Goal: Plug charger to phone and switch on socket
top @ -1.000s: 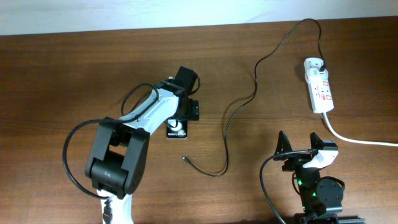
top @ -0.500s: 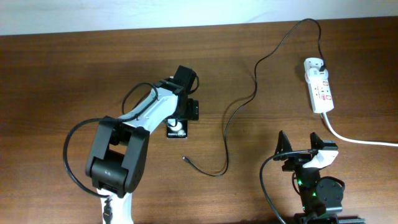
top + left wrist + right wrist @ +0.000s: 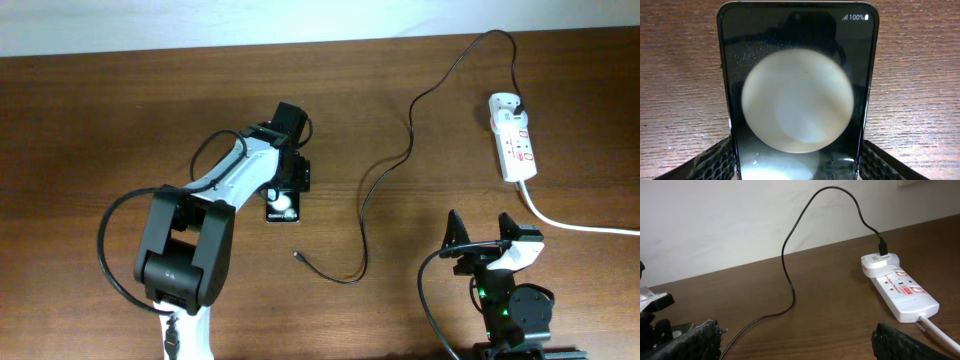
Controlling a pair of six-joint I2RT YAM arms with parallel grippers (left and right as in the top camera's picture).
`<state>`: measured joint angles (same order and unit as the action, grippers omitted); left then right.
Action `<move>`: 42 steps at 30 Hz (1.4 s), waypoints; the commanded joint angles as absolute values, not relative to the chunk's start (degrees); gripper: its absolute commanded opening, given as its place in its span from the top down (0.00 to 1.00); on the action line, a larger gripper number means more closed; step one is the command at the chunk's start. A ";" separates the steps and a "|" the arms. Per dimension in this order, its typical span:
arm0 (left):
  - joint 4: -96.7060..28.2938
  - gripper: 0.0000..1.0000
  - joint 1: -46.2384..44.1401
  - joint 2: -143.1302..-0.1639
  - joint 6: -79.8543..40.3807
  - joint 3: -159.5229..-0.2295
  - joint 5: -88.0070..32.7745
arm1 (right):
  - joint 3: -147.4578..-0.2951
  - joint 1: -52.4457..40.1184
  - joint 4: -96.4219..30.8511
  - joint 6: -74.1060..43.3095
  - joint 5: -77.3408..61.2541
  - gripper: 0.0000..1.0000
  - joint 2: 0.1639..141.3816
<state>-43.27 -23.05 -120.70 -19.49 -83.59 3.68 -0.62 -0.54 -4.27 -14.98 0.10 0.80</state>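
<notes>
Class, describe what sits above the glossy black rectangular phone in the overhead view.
The black left gripper hangs over the glossy black phone, hiding its far end; only the near end with its white label shows.

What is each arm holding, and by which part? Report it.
Left: cannot be told. The left jaws flank the phone at its two long edges near the middle, but a firm grip is not clear. The right jaws stand open and hold nothing.

Left hand (image 3: 287, 186) reaches far forward; right hand (image 3: 482, 236) rests wide open.
</notes>
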 commanded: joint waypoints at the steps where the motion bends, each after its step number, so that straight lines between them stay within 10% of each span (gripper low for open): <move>1: -44.23 0.21 -22.61 -125.56 -19.40 -81.41 3.18 | -0.32 -0.75 -4.62 -14.83 0.01 0.01 0.36; 14: -47.64 0.28 -20.88 -117.16 -19.38 -84.07 2.00 | -0.32 -0.73 -4.62 -14.83 0.01 0.01 0.36; 25: -48.14 0.25 -10.81 -117.19 4.45 -84.05 -46.44 | -0.32 -0.73 -4.64 -14.83 0.01 0.01 0.36; 42: -48.05 0.24 -10.81 -117.19 4.89 -84.05 -47.57 | -4.14 -0.73 -8.45 -16.99 -12.69 0.01 0.54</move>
